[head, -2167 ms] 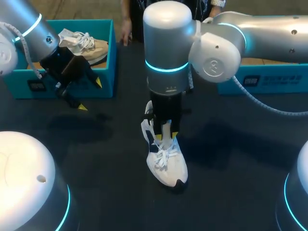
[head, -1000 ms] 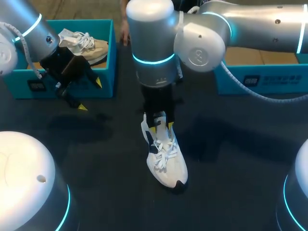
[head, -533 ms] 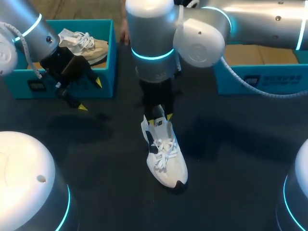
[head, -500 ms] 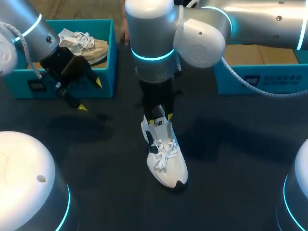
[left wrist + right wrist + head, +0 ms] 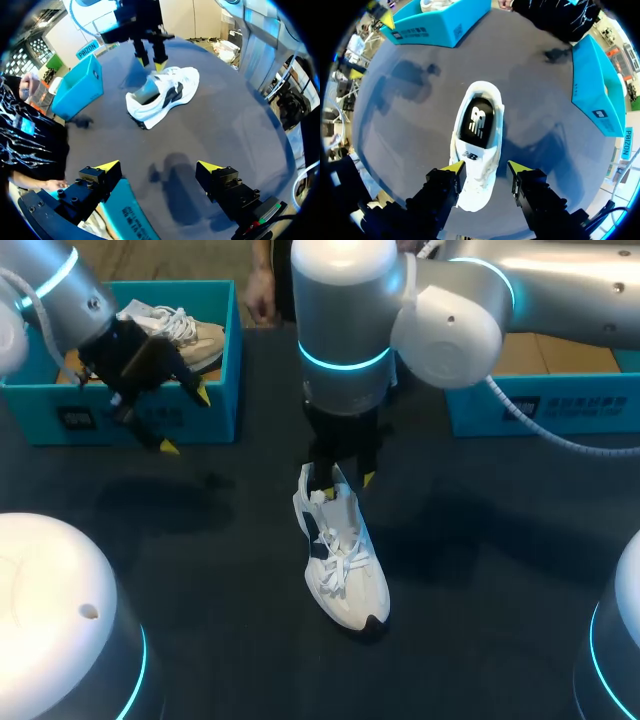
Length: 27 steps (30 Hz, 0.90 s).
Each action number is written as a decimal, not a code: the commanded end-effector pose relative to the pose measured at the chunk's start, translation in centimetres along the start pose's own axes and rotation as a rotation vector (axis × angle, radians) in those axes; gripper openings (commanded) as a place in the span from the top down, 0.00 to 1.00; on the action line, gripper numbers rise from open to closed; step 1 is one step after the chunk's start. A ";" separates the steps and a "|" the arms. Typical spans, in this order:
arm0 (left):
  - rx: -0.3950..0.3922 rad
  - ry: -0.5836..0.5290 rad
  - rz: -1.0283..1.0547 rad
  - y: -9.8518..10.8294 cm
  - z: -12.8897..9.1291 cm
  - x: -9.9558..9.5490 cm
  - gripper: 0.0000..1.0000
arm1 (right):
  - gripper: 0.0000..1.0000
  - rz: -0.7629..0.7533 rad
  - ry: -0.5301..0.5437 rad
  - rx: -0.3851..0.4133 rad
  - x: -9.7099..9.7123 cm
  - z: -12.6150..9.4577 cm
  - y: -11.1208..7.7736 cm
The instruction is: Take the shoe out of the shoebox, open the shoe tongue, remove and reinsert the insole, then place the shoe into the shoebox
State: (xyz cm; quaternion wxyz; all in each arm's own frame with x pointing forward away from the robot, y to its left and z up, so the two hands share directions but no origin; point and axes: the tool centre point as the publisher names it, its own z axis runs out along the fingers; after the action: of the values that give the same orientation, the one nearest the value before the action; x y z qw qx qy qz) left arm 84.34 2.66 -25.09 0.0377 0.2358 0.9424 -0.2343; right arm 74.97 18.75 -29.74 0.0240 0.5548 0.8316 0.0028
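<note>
Dark table [image 5: 480, 570] holds white shoe [image 5: 475, 145] just under parted right fingers [image 5: 451, 172]; left fingers [image 5: 107, 167], also parted, well away.

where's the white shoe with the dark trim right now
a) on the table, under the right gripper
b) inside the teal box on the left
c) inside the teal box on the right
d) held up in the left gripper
a: the white shoe lies on the dark table with the right gripper just over its heel end, while the left gripper is open and holds nothing.
</note>
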 end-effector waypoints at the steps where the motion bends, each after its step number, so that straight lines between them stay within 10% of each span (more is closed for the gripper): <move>1: 0.000 0.017 0.013 0.0 -1.9 -0.1 0.00 | 0.46 -0.032 0.005 -0.021 -0.1 0.2 0.2; 9: -0.057 0.033 -0.021 1.9 -4.1 1.8 0.00 | 0.16 -0.214 -0.020 -0.087 0.2 0.3 1.9; 27: -0.165 0.036 -0.121 6.2 -8.0 3.8 0.00 | 0.00 -0.524 -0.084 -0.092 1.2 0.0 4.6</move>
State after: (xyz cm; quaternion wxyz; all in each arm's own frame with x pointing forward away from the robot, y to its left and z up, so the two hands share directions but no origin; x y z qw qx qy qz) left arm 84.19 12.54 -21.90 0.0268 0.1796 0.9706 -0.1579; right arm 78.37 20.65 -29.58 0.0837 0.3290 0.9403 0.0237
